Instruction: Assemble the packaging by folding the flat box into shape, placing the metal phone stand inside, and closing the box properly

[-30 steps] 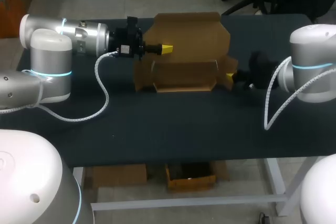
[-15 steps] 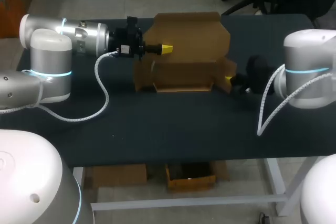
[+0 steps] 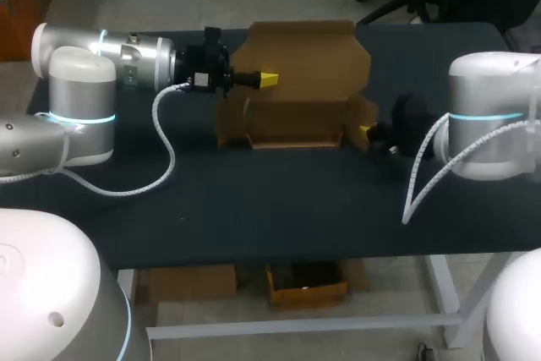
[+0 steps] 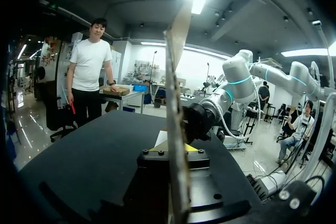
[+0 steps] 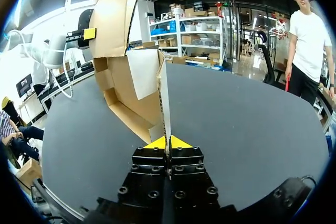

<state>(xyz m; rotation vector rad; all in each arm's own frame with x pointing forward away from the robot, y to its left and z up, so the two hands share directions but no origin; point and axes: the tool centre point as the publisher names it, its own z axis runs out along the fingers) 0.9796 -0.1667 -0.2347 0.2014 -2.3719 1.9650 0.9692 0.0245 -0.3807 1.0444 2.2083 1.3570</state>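
The cardboard box [image 3: 297, 117] was seen standing partly folded at the middle of the dark tabletop [image 3: 279, 200], its lid [image 3: 306, 52] raised upright along the far side. The lid's left edge was held between the fingers of the left hand [image 3: 264, 79], which appeared closed on it, though the pads were largely hidden by the panel in the wrist view. The right hand [image 3: 366, 131] was clamped on the box's thin right side flap [image 3: 365, 111], which was pinched edge-on between the two yellow tips.
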